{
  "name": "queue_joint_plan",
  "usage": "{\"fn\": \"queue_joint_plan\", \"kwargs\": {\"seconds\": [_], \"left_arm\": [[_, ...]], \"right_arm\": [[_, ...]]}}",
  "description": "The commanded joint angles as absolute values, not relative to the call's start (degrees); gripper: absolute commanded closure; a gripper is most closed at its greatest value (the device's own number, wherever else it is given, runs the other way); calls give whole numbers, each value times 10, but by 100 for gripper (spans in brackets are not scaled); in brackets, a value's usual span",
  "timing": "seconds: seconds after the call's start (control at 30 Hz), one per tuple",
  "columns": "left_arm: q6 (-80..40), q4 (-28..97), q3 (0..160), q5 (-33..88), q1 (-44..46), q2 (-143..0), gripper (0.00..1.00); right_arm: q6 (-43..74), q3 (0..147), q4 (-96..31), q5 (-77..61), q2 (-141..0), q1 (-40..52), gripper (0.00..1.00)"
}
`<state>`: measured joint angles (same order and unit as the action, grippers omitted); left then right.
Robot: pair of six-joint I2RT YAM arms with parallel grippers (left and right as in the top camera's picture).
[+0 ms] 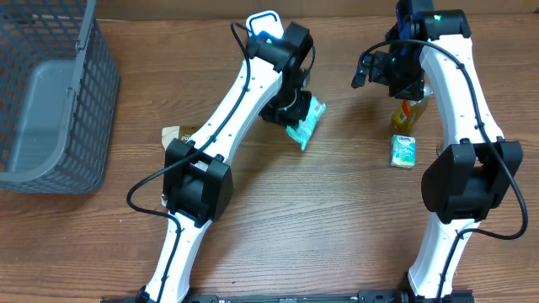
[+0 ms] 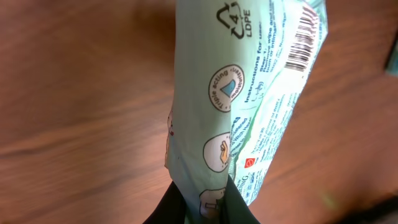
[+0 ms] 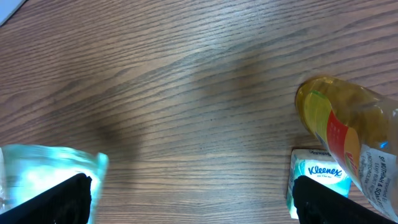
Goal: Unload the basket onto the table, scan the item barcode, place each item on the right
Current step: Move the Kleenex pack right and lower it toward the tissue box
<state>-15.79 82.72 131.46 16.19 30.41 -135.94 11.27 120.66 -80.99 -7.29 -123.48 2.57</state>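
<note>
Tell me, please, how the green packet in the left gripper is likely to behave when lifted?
Probably floppy: the packet is a soft, LDPE-marked film pouch, pinched at one end by the left gripper. It is likely light for its size, and the glossy film could slip. Its barcode may curve as it sags.

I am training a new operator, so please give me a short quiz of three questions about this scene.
1. True or false: the left hand is shut on the green pack.
2. What lies beside the yellow bottle? A) Kleenex pack B) mug C) spoon
3. Which camera view shows the pack's barcode?
Key: 1 true; 2 A; 3 left wrist.
</note>
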Motion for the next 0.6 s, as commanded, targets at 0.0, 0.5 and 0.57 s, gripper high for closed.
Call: {"fn": "queue_joint_plan", "kwargs": {"seconds": [0.0,0.5,0.57], "left_arm": [[-170,820,1270,276,312,-1365,96],[-211,740,1149,303,409,-1365,96],[-215,731,1149,302,426,-1365,96]], "right_arm": [[108,1221,-808,-76,-1225,25,0],[108,1221,-808,-76,-1225,25,0],[108,1221,-808,-76,-1225,25,0]]}}
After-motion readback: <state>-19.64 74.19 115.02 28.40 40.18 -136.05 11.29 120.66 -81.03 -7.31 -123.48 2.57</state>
